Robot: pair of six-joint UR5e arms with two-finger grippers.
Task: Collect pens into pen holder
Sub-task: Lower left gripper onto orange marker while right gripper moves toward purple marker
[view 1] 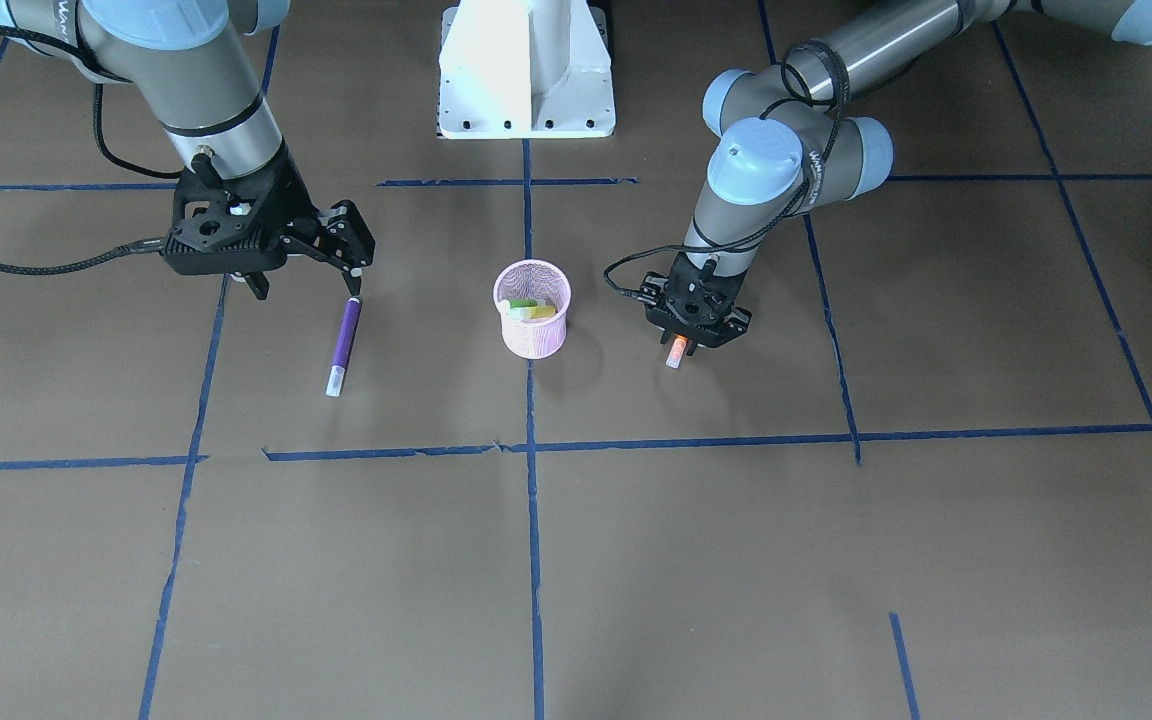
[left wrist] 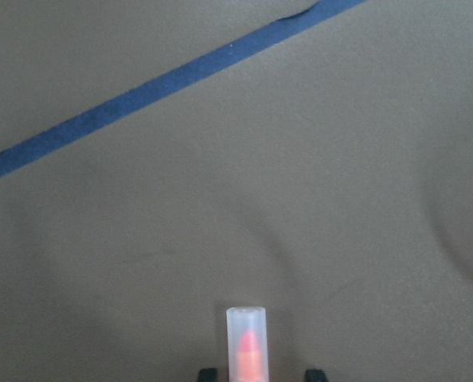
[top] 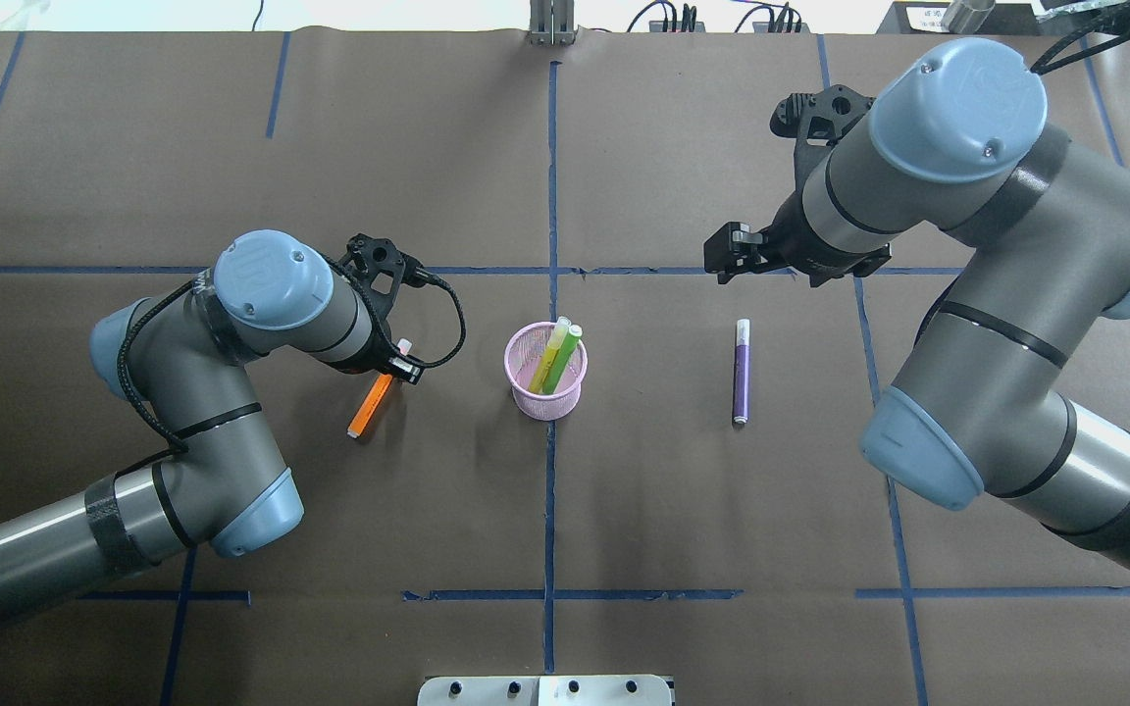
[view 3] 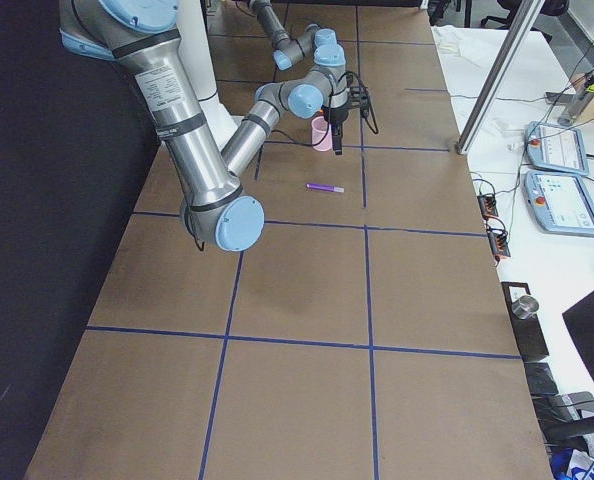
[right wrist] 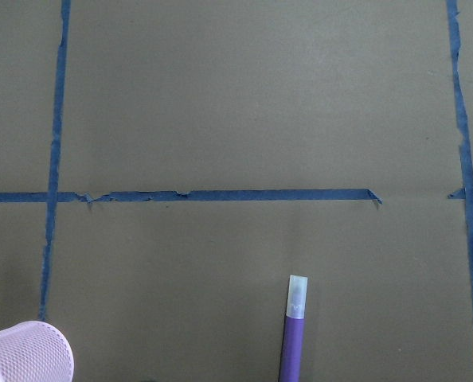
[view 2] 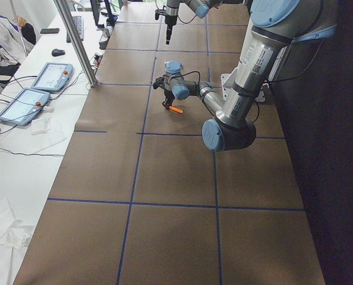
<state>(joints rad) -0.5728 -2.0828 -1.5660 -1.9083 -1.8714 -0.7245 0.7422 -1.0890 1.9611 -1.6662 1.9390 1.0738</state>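
The pink mesh pen holder (view 1: 532, 322) (top: 545, 380) stands upright at mid-table with a yellow and a green pen (top: 555, 358) in it. An orange pen (top: 372, 404) (left wrist: 247, 342) lies on the table to its left in the overhead view. My left gripper (view 1: 682, 345) (top: 398, 368) is down over the pen's clear-capped end, with a fingertip on each side and a small gap to each. A purple pen (view 1: 345, 340) (top: 741, 373) (right wrist: 292, 342) lies on the holder's other side. My right gripper (view 1: 354, 285) (top: 730, 253) hangs tilted above the pen's far end, open and empty.
The white robot base (view 1: 526, 70) stands at the table's robot side. Blue tape lines (view 1: 696, 440) cross the brown table cover. In the side view, a metal post (view 2: 75, 41) and tablets (view 2: 37, 89) stand on the operators' bench beside the table.
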